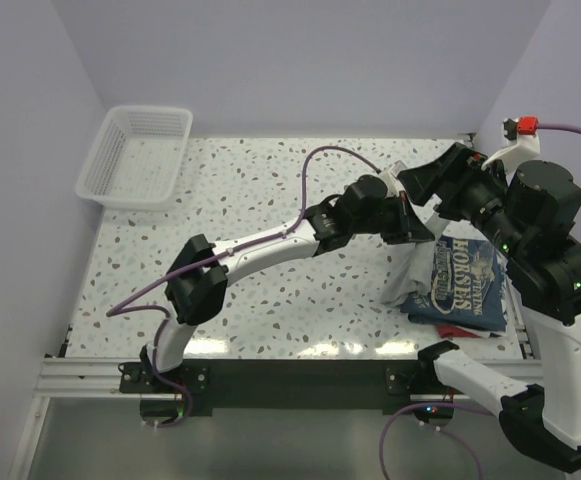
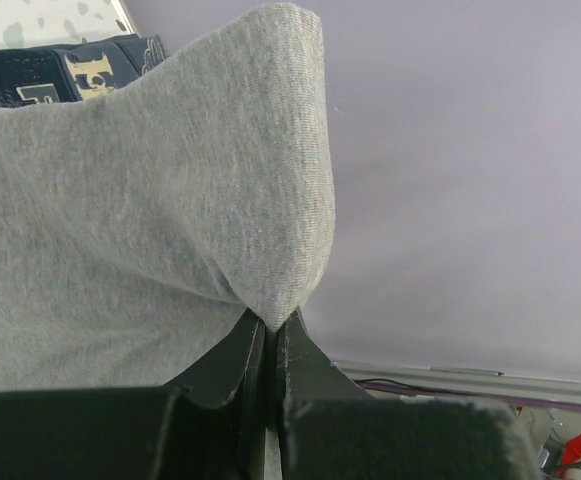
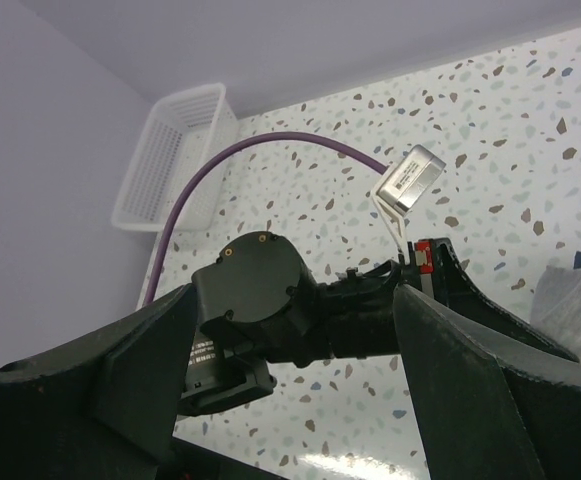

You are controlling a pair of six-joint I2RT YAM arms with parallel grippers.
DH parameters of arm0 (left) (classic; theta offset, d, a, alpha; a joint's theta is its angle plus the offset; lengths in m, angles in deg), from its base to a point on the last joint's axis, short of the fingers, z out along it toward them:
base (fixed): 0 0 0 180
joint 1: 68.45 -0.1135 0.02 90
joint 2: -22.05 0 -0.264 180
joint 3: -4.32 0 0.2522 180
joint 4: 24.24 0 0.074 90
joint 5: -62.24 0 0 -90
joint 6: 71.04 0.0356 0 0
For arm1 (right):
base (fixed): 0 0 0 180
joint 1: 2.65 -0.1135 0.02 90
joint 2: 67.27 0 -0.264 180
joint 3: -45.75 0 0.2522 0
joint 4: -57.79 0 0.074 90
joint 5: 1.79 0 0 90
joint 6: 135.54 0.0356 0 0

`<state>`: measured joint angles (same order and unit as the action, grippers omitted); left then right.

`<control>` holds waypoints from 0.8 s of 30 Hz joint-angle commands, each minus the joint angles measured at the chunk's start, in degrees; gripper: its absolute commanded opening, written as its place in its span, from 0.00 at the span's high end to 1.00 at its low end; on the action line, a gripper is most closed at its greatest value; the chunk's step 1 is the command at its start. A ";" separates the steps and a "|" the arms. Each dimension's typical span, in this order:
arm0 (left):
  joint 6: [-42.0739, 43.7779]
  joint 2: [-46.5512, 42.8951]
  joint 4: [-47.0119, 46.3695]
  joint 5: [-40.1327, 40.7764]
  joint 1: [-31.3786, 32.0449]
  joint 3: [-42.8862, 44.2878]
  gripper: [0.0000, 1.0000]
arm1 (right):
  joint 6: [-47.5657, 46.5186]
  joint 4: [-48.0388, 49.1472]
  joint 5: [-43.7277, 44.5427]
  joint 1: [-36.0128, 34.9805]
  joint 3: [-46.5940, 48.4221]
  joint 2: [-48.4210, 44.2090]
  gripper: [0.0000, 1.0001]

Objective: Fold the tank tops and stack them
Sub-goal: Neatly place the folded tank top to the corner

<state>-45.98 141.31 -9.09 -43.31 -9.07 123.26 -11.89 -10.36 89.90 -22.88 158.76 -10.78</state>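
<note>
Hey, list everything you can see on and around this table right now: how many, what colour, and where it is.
Table: one, white speckled, under everything.
Basket: one, white plastic mesh, far left corner.
Grey tank top: one, light grey, hanging from the left gripper at the table's right side.
Navy tank top: one, navy with pale lettering, lying near right.
Red tank top: one, red, only an edge showing beneath the navy one.
Cables: at least two, purple, along the arms.
Left gripper: one, black, shut on the grey tank top's edge.
Right gripper: one, black, open, empty, raised at far right.
</note>
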 commanded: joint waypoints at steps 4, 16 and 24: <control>-0.44 -3.60 -3.85 -2.20 -0.14 2.65 1.00 | 0.54 1.04 -1.61 -0.07 1.22 -0.06 0.18; -1.58 8.34 -1.48 -6.24 1.18 15.65 1.00 | 0.10 0.43 -1.61 -0.07 0.52 -1.03 0.18; -4.31 22.57 -7.18 -12.30 2.85 24.79 1.00 | -0.08 -0.37 -1.61 -0.07 -1.68 -3.66 0.18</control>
<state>-48.13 158.91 -10.82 -50.68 -7.46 142.65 -11.87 -10.58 89.90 -22.88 157.55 -13.15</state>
